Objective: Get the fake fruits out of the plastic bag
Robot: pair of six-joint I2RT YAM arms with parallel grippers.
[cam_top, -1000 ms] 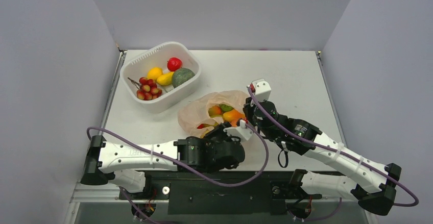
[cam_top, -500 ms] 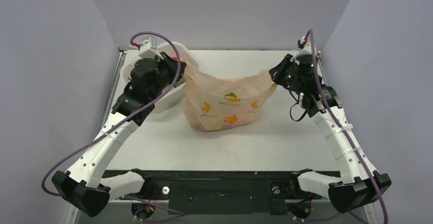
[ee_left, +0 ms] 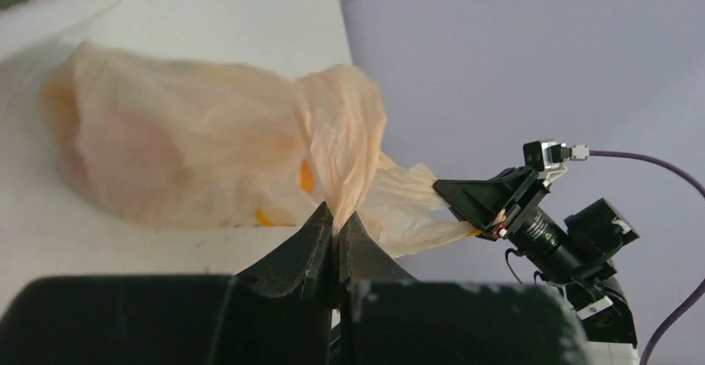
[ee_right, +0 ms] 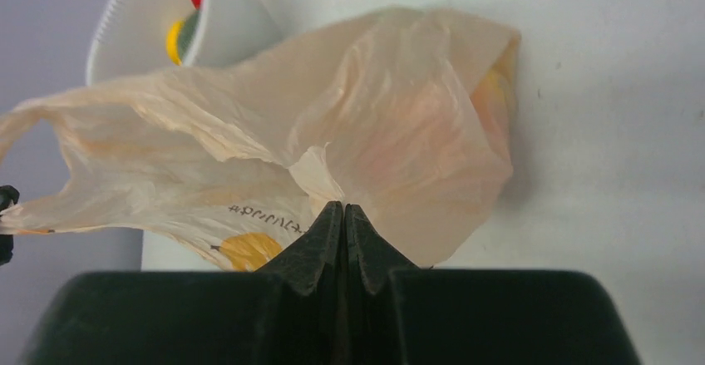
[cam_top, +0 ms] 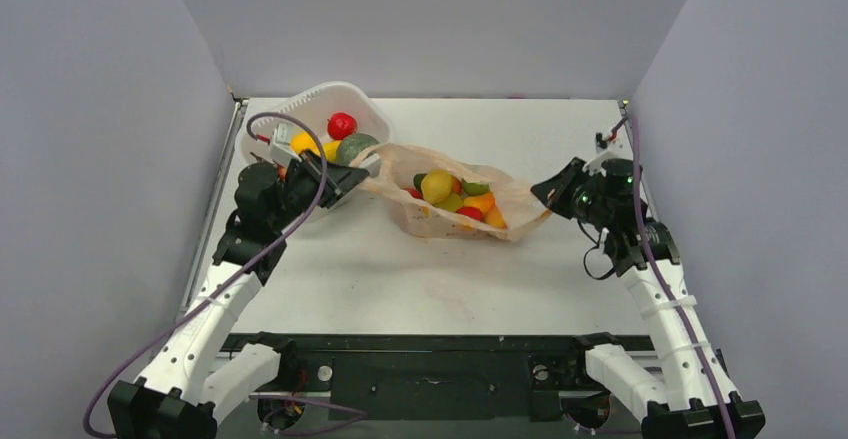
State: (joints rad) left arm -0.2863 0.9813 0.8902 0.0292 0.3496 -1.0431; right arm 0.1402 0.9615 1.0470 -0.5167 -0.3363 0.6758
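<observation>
The pale peach plastic bag (cam_top: 520, 204) lies low on the table, stretched between my two grippers with its mouth open upward. Several fake fruits (cam_top: 452, 195), yellow, lime green, orange and red, show inside it. My left gripper (cam_top: 357, 173) is shut on the bag's left handle, next to the basket. My right gripper (cam_top: 541, 193) is shut on the bag's right edge. The left wrist view shows my fingers (ee_left: 317, 236) pinching bag film (ee_left: 191, 145). The right wrist view shows my fingers (ee_right: 324, 236) pinching the bag (ee_right: 399, 140).
A white slotted basket (cam_top: 322, 96) stands at the back left, partly behind my left arm. It holds a red fruit (cam_top: 342, 125), a yellow one (cam_top: 305, 143) and a dull dark-green round fruit (cam_top: 357, 147). The enclosure walls rise on both sides.
A second ago both grippers were at the bag near the front. Then they held it lifted and stretched. Now it is lowered with its mouth open, fruits showing.
</observation>
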